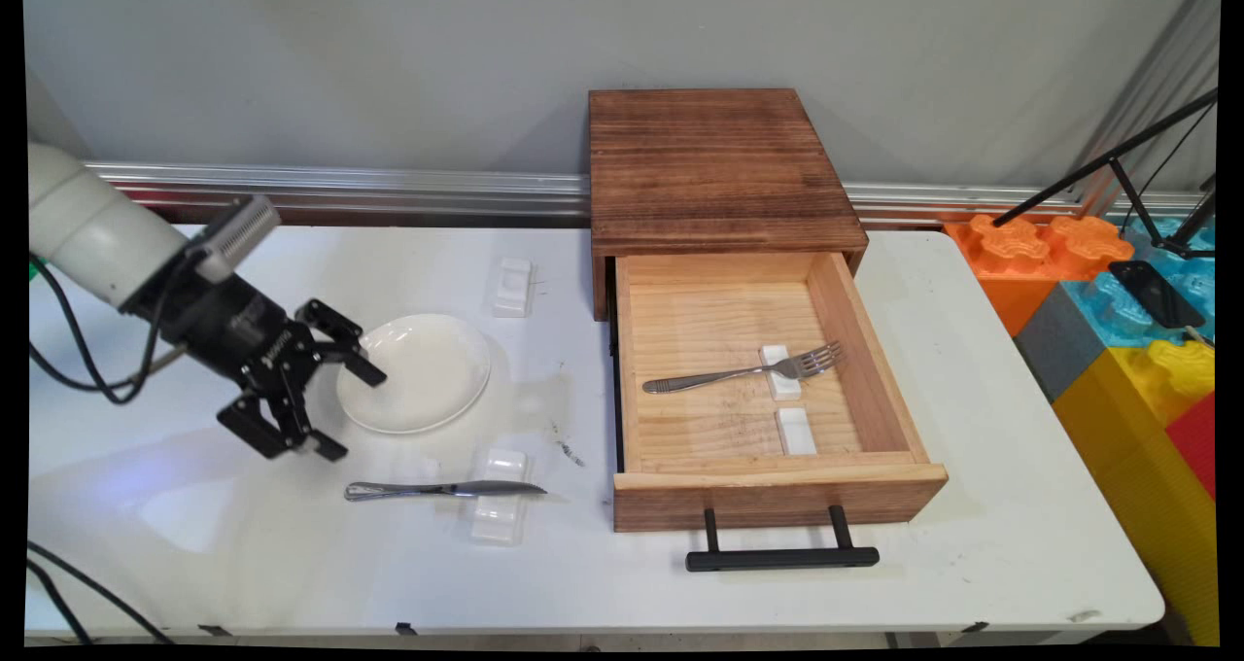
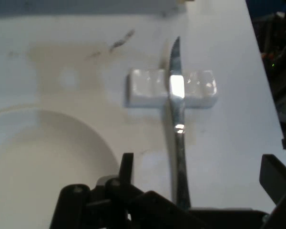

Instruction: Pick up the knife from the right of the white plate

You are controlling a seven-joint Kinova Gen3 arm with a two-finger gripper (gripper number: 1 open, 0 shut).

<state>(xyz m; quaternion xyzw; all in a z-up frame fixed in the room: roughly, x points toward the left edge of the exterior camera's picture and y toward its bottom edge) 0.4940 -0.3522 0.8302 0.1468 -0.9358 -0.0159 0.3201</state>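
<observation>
Steel table knife (image 1: 442,490) lies on the white table (image 1: 292,564), blade across a white ceramic rest (image 1: 500,498), near the round white plate (image 1: 416,372). Your black two-finger gripper (image 1: 338,410) hovers above its handle, jaws wide, empty. Expect thin, rigid, slippery metal; grasp mid-handle.

The place looks like a robotics lab staged as a dining setup: a white folding table (image 1: 972,544) against a plain grey wall (image 1: 340,68), a black tripod (image 1: 1137,170) at the right, and oversized coloured plastic building blocks (image 1: 1137,350) stacked beside it.
</observation>
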